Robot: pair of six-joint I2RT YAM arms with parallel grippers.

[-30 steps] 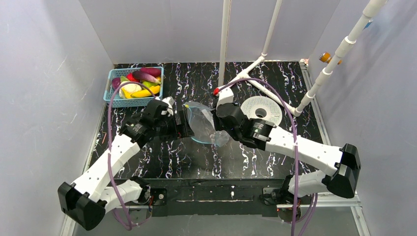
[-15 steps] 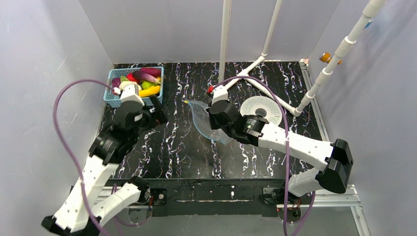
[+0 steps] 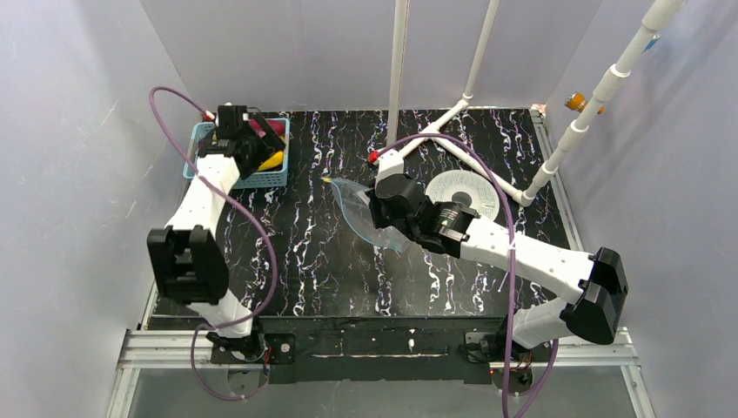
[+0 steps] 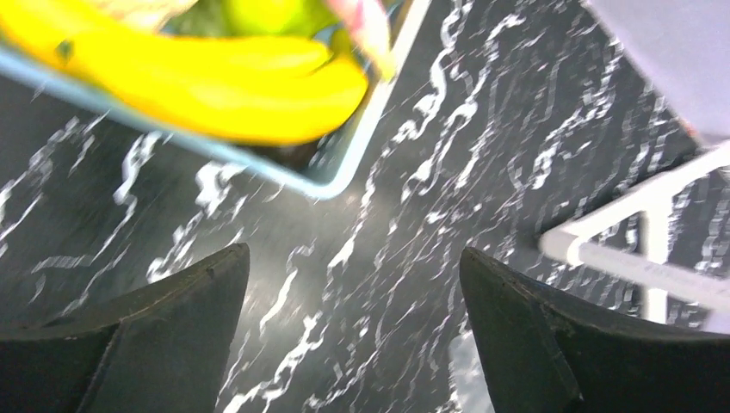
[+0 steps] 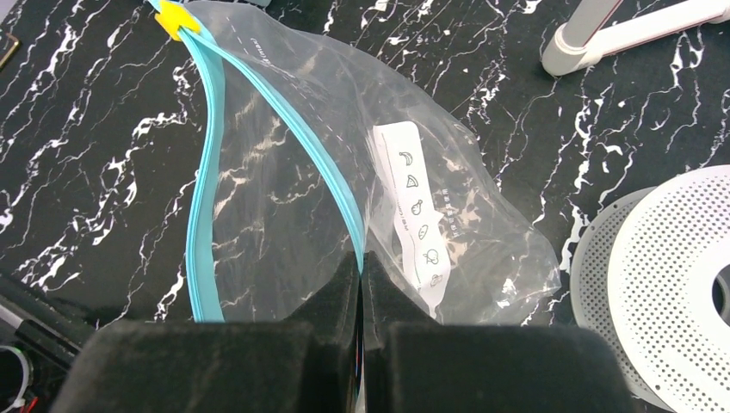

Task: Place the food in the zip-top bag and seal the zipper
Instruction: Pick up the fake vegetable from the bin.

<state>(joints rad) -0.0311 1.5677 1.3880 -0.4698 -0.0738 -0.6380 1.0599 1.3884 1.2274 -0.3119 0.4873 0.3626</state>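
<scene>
- The clear, crinkly plastic zip-top bag (image 5: 448,198) is near the middle of the black surface with white veins (image 5: 86,172). It is just beside the white perforated ring-shaped disc (image 5: 663,284).
- Its thin blue-teal zipper strip (image 5: 205,215) is parted into two lips. They meet at a small yellow slider (image 5: 176,19) at the far end, so the mouth stands open.
- A narrow white label (image 5: 417,215) with small printed food pictures sits on the wrinkled, shiny film. The pattern of the surface shows through the film.
- My right jaws are pressed fully together on one lip of the zipper strip. Their dark, matte pads touch each other.
- The toy food is in the light-blue plastic basket (image 4: 331,179) at the far left of the surface. I see a smooth yellow banana (image 4: 198,82) and a green piece (image 4: 258,13), both blurred.
- My left jaws are spread wide with nothing between them. They are over the bare surface, just beside the corner of the basket.
</scene>
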